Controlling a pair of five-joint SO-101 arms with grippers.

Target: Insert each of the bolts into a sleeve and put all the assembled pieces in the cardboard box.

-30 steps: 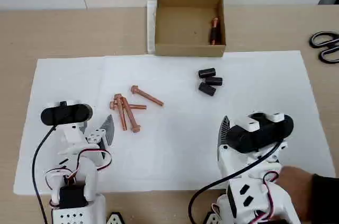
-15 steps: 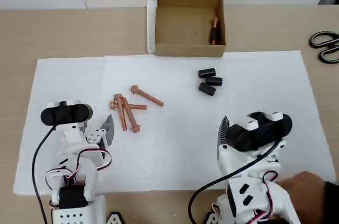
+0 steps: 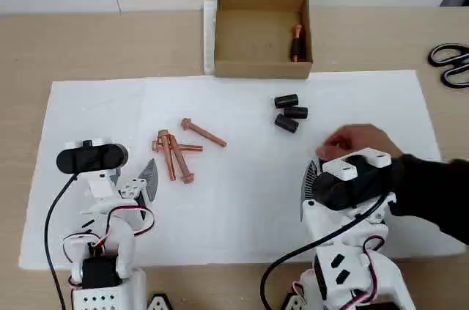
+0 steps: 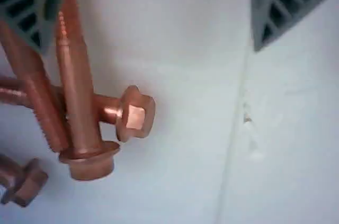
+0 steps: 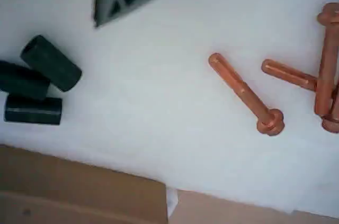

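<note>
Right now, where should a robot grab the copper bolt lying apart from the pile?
Probably mid-shank on the lone bolt, coming straight down with jaws across its width: it lies flat on the white paper, with bare space on both sides.

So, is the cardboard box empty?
No, an assembled piece lies inside the cardboard box, against its right-hand wall in the high view.

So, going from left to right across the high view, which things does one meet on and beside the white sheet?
The left arm → loose bolts → black sleeves → person's hand → scissors.
</note>
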